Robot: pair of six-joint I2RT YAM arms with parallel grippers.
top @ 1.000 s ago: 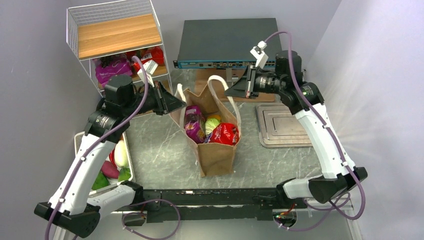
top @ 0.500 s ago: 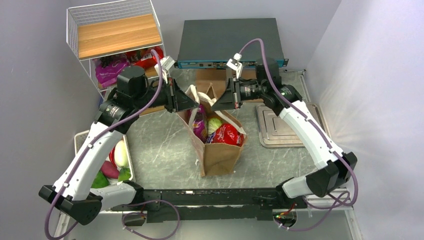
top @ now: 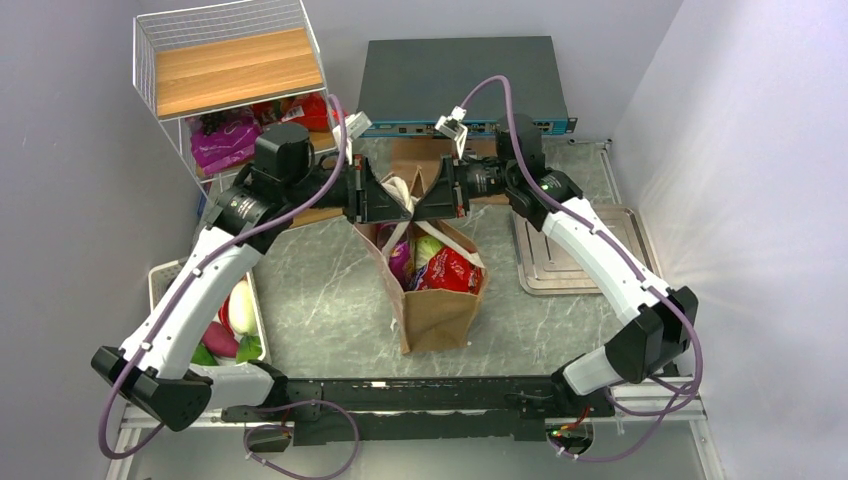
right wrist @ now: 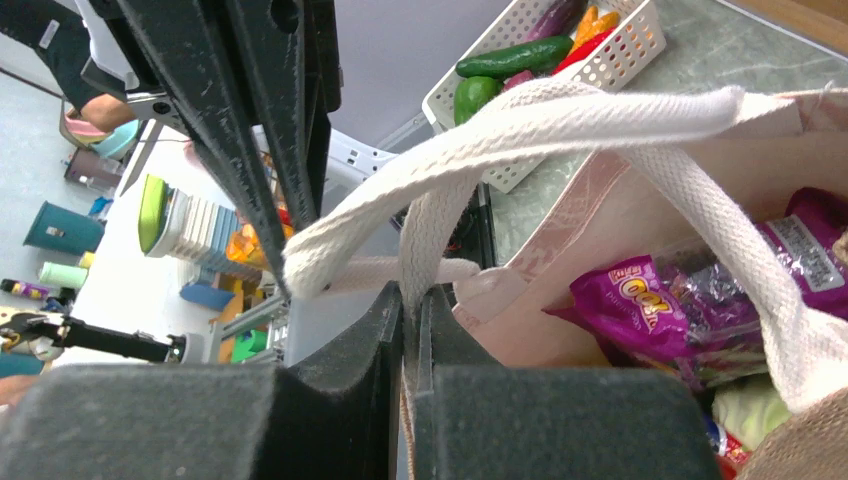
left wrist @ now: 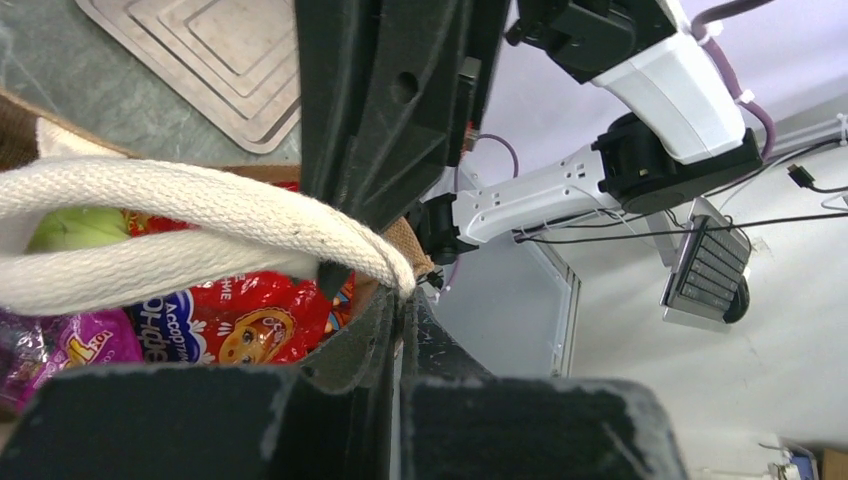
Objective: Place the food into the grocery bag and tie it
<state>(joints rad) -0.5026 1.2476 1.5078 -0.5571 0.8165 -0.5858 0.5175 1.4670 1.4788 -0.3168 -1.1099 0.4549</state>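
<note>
On the worktop (top: 320, 290) the bag (top: 437, 318) stands upright, mouth open. Left end effector (left wrist: 395, 300) is clamped tight on one handle (left wrist: 200, 205), right end effector (right wrist: 412, 295) pinched shut on the second handle (right wrist: 600, 110), the two tip to tip above the bag. Down inside: red packet (top: 452, 268), purple packet (top: 399, 258), cabbage (top: 428, 247).

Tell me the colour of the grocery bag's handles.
Cream-white woven handles, shown best in the right wrist view, on the tan grocery bag.
</note>
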